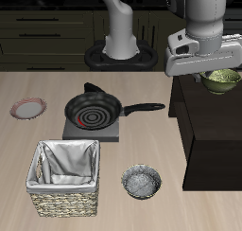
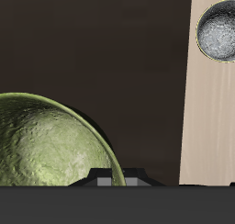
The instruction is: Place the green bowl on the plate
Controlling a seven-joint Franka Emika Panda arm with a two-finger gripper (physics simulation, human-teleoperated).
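The green bowl [image 1: 224,79], olive with a speckled inside, hangs under my gripper [image 1: 214,74] above the dark cabinet at the table's side. The gripper is shut on the bowl's rim and holds it clear of the surface. In the wrist view the bowl [image 2: 46,145] fills the area beside my gripper [image 2: 110,178], with the rim at the fingers. The plate [image 1: 28,108], with a reddish-brown rim and a pale centre, lies flat on the table at the opposite side, far from the gripper. It is out of the wrist view.
A black frying pan [image 1: 92,110] sits on a small stove [image 1: 92,131] mid-table, between bowl and plate. A lined wicker basket [image 1: 64,178] and a grey metallic bowl [image 1: 141,182] stand near the front edge; that bowl also shows in the wrist view [image 2: 218,30]. The dark cabinet [image 1: 213,131] is below the gripper.
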